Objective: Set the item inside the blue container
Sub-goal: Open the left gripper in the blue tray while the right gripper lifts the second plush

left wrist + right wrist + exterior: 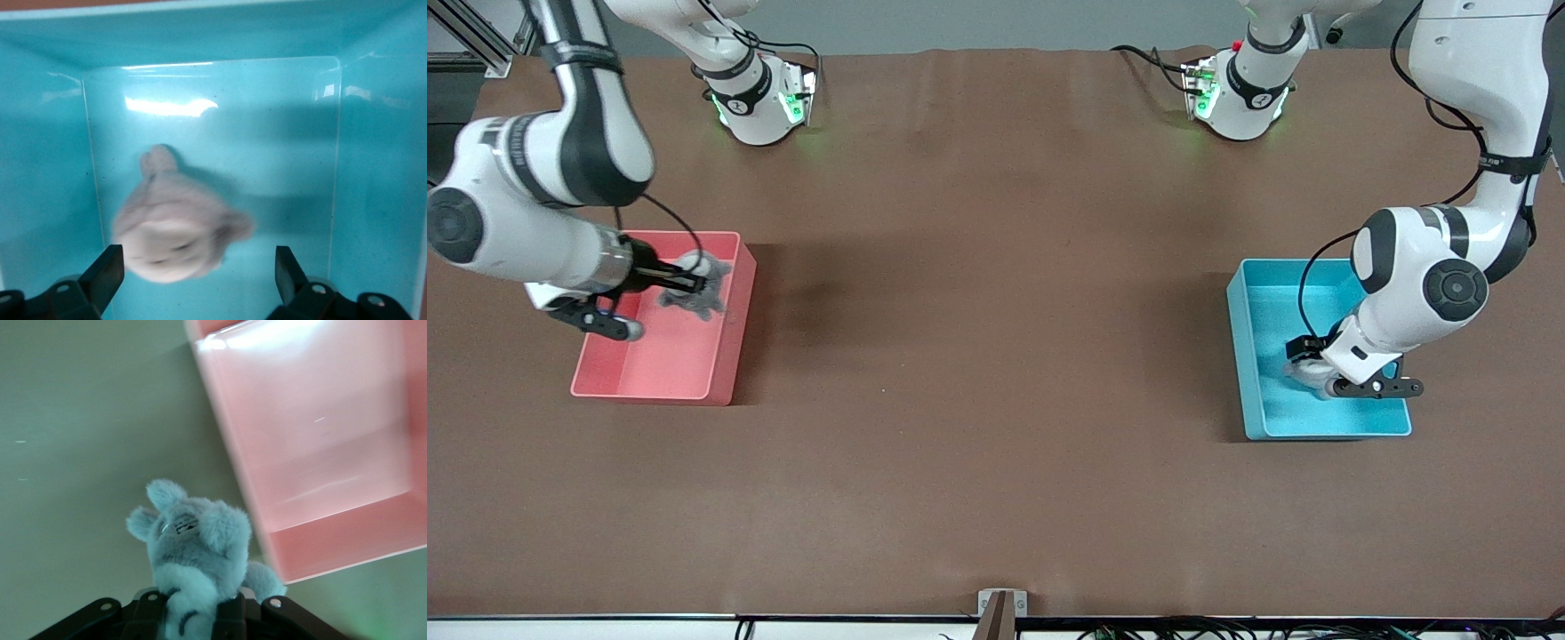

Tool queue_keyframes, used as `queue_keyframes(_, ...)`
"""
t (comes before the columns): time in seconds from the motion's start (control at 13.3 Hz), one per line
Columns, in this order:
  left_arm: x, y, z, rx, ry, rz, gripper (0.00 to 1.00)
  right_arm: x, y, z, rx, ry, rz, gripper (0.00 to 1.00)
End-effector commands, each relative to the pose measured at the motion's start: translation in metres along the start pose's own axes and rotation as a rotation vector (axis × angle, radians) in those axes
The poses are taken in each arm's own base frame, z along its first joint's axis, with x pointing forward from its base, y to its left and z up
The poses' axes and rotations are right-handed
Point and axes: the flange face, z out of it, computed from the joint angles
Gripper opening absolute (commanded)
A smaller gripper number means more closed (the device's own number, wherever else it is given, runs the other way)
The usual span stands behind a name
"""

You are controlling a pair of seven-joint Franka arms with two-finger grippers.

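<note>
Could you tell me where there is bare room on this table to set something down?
The brown table is bare between the pink bin and the blue container, and nearer the front camera. It is crowded over both bins: the open left gripper over a pale plush in the blue one, the right gripper holding a grey plush.

White arms (1485,62), black joints, cables.

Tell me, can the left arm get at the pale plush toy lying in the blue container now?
Probably yes: the left gripper hangs open just above the pale plush toy inside the blue container, with nothing between them.
</note>
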Motion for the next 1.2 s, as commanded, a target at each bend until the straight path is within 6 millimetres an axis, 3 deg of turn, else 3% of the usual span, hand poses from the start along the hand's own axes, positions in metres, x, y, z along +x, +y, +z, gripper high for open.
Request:
queue_keyframes(0.0, -0.003, 0.001, -0.022, 0.016, 0.001, 0.008, 1.00, -0.029, -0.081, 0.009, 0.027, 0.037, 0.111, 0.03)
queue_keyframes(0.3, -0.011, 0.004, -0.057, 0.017, -0.007, 0.004, 1.00, -0.061, -0.198, 0.069, 0.035, 0.105, 0.248, 0.03)
queue_keyframes(0.38, -0.012, 0.017, -0.072, 0.004, -0.001, 0.014, 1.00, -0.071, -0.233, 0.088, 0.037, 0.123, 0.294, 0.04)
queue_keyframes(0.6, -0.017, 0.055, -0.115, 0.001, -0.037, 0.000, 1.00, -0.084, -0.302, 0.131, 0.041, 0.152, 0.387, 0.04)
queue_keyframes(0.75, -0.020, 0.101, -0.135, -0.009, -0.045, -0.012, 1.00, -0.091, -0.333, 0.161, 0.082, 0.181, 0.433, 0.04)
queue_keyframes(0.9, -0.026, 0.154, -0.140, -0.023, -0.039, -0.032, 1.00, -0.101, -0.349, 0.183, 0.133, 0.201, 0.454, 0.05)
queue_keyframes(1.13, -0.031, 0.226, -0.125, -0.052, -0.070, -0.057, 1.00, -0.106, -0.360, 0.204, 0.156, 0.208, 0.493, 0.07)
